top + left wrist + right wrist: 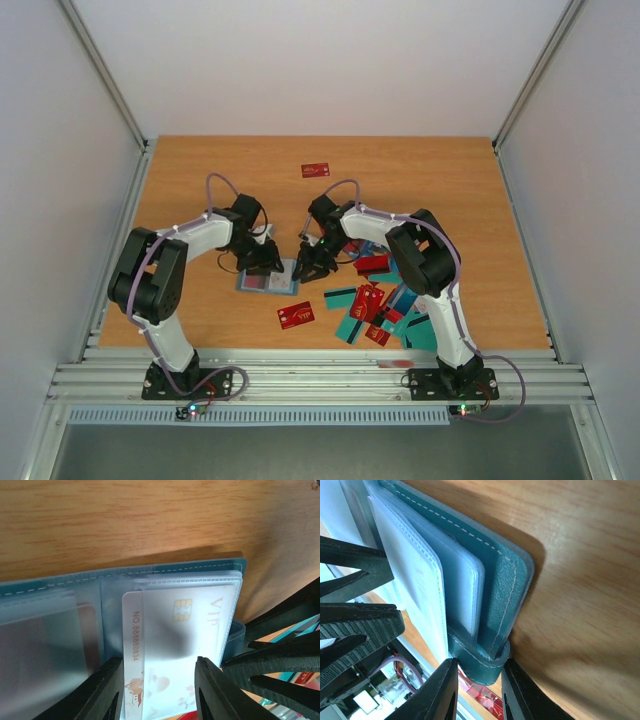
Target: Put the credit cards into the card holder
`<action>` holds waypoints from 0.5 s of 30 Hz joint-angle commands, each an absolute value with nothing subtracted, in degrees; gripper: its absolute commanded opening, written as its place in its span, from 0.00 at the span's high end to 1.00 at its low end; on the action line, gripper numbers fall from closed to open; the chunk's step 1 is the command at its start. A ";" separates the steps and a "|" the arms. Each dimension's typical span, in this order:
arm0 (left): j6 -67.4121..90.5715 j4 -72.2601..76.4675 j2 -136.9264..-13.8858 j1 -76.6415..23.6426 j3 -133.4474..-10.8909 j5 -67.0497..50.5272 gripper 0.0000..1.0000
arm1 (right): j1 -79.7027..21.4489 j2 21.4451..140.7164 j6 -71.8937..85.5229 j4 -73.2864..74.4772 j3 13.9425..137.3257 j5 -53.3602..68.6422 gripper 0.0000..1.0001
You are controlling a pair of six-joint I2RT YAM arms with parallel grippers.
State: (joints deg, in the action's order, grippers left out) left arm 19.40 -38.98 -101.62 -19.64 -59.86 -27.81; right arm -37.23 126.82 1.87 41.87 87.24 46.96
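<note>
OK, right gripper first: it is clenched on the card holder, jaws closed on the teal strap at the holder's edge. The holder lies open on the table, with its see-through pockets fanned up just beyond the fingertips.

Left gripper is directly opposite, on the holder's other side, close to the right one. Its jaws stand partly spread, tips down on a white card marked VIP. That card sits partly inside a clear sleeve, with one long edge poking out next to one finger. Can't tell whether those jaws pinch anything or just press.

Outward:
- A red card lies flat on the table, just on the near side of both grippers.
- A loose pile of cards, red and teal, lies beside the right gripper on its outer side, partly under that arm.
- A second red card lies alone, well beyond both grippers toward the table's far edge.
</note>
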 commanded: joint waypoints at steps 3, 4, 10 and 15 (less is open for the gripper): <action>22.90 -34.61 -99.57 -20.64 -57.79 -33.99 0.59 | -36.88 124.96 -1.80 44.61 86.77 43.21 0.73; 23.57 -34.10 -99.43 -20.70 -57.56 -34.54 0.59 | -36.62 124.44 -2.05 44.71 86.38 42.90 0.73; 25.86 -32.23 -99.49 -21.26 -56.61 -37.18 0.59 | -34.88 120.69 -3.05 45.09 83.75 41.54 0.70; 25.98 -33.71 -97.50 -21.27 -56.81 -36.92 0.57 | -33.98 117.27 -3.08 44.83 81.08 41.31 0.69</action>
State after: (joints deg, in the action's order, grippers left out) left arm 25.12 -34.65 -100.84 -21.04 -57.04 -35.24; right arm -34.61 121.69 -1.72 44.45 82.67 42.63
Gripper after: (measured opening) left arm 0.420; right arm 0.307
